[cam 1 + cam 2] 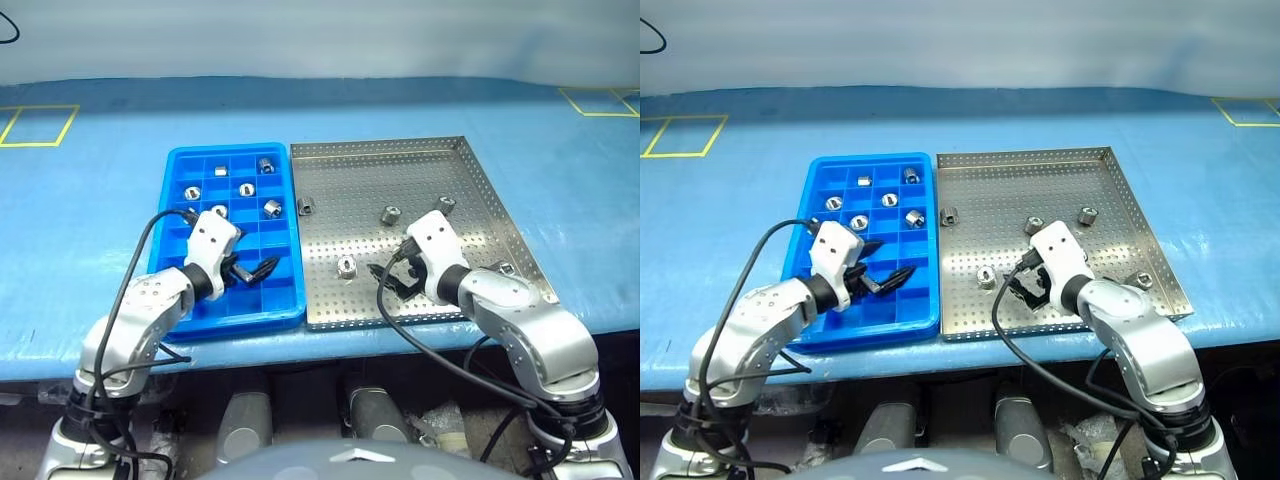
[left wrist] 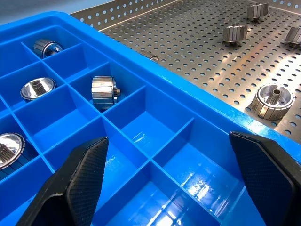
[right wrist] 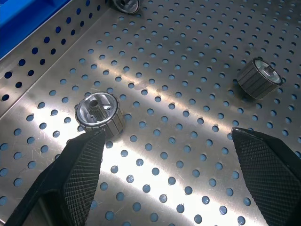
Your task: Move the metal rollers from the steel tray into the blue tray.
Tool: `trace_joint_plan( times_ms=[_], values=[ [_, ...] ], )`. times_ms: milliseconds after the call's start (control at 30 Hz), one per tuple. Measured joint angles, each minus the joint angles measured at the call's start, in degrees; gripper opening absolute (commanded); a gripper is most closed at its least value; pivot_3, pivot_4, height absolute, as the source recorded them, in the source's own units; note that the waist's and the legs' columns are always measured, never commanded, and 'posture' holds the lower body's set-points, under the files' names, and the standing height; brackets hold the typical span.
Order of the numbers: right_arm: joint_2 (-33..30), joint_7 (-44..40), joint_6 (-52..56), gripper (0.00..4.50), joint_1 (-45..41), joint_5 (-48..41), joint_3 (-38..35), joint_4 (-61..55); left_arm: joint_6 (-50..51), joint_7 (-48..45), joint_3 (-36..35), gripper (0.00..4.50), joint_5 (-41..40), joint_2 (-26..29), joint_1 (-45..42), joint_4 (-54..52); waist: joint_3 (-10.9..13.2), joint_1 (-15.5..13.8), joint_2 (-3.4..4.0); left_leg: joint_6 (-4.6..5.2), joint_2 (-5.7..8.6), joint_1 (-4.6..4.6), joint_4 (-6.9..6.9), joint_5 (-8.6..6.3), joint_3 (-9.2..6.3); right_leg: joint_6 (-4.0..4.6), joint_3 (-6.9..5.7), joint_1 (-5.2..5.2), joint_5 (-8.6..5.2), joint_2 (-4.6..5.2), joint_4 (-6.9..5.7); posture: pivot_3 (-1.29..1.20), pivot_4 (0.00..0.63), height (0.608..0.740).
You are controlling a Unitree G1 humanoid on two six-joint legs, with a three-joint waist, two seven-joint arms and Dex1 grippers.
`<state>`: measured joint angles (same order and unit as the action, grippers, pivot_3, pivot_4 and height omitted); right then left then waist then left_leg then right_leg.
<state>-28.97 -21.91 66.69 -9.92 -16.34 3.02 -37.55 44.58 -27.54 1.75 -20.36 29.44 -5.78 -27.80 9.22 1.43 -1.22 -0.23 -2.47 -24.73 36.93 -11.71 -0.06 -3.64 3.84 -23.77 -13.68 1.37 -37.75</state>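
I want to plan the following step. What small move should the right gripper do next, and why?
Probably shift the right gripper slightly toward the nearest metal roller so it sits between the fingers, then lower and close. The jaws stand open and empty over the steel tray, and that roller lies just off one fingertip.

No readable text, label, brand or number anywhere: none on the blue tray (image 1: 176, 262), the steel tray (image 1: 483, 190) or the metal rollers (image 3: 99, 113). Only marks: yellow line rectangles on the blue table (image 1: 90, 190) at its far left and far right corners, carrying no letters or figures.
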Motion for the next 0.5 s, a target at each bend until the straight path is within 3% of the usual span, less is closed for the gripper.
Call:
trace_joint_plan(
  times_ms=[500],
  values=[
    [-0.18, 0.29, 0.00, 4.50, 0.17, 0.02, 0.58, -0.06, -1.48, 0.84, -0.10, 4.47, 0.09, -1.04, -0.96, 0.01, 0.00, -0.02, 0.00, 0.00, 0.00, 0.00, 0.04, 0.00, 0.00, -0.02, 0.00, 0.01, 0.01, 0.00, -0.02, 0.00, 0.150, 0.740]
  ],
)
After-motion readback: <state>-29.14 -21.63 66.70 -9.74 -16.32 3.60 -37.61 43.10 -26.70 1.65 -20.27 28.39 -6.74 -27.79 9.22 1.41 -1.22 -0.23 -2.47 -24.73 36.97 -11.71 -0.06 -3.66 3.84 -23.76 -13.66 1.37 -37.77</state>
